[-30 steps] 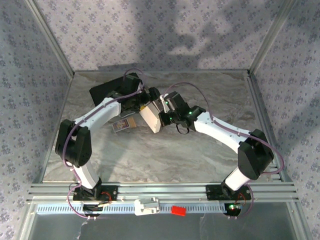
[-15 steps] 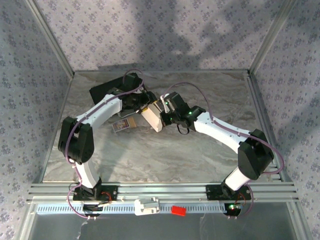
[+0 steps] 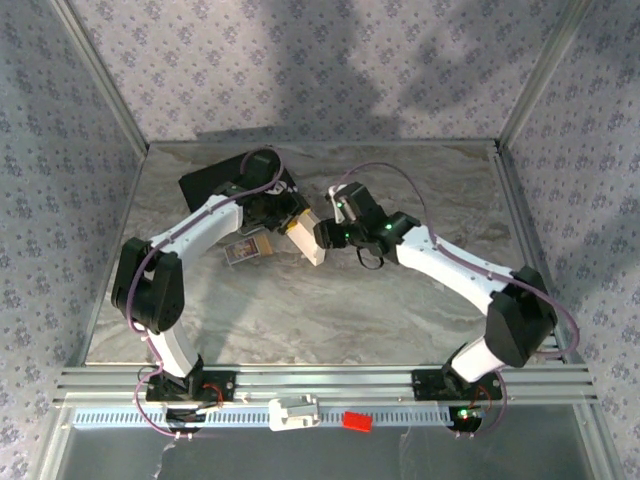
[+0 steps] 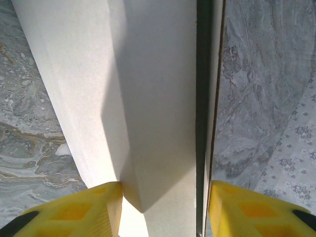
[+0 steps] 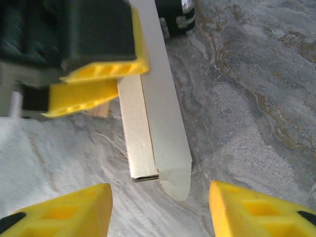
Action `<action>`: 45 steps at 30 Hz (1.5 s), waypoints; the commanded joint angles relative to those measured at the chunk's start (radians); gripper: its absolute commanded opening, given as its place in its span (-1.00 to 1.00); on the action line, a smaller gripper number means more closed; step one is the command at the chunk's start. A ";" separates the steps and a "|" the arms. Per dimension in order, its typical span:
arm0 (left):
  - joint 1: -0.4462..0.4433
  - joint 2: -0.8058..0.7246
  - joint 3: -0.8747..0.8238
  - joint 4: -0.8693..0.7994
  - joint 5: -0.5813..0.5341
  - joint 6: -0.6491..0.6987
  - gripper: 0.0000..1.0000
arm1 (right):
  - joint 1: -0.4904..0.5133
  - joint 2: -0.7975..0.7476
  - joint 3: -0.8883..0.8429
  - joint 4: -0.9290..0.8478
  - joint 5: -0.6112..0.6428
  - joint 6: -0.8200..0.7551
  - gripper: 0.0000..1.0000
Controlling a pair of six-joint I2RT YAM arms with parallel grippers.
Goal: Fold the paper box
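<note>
On the marbled tabletop [image 3: 300,310], I am watching one long, smooth white cardboard paper box [image 5: 163,113]; my left tool [image 4: 163,197] is clamping it, my right tool [image 5: 160,192] is gaping.

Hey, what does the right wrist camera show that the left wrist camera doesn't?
The right wrist view adds the open end of the paper box with its rounded tab, and the right gripper, open and gripping nothing. The left wrist view adds a strip of patterned wall. Both share the box, the left gripper closed on it, and the marbled table.
</note>
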 commanded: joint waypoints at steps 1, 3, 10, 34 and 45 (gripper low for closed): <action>-0.010 -0.014 -0.020 -0.032 -0.023 -0.032 -0.04 | -0.050 -0.089 0.036 -0.039 -0.045 0.156 0.30; -0.010 -0.017 -0.025 -0.020 -0.023 -0.035 -0.06 | -0.081 -0.078 0.052 -0.053 -0.122 0.155 0.34; -0.012 -0.026 -0.020 -0.033 -0.032 -0.027 -0.15 | -0.097 0.053 0.068 -0.073 -0.187 -0.206 0.61; 0.006 -0.046 -0.035 -0.035 -0.009 -0.029 -0.10 | -0.006 0.346 0.269 -0.138 -0.088 -0.480 0.44; 0.038 -0.078 -0.023 -0.054 -0.004 -0.069 0.18 | 0.036 0.370 0.272 -0.144 -0.048 -0.567 -0.06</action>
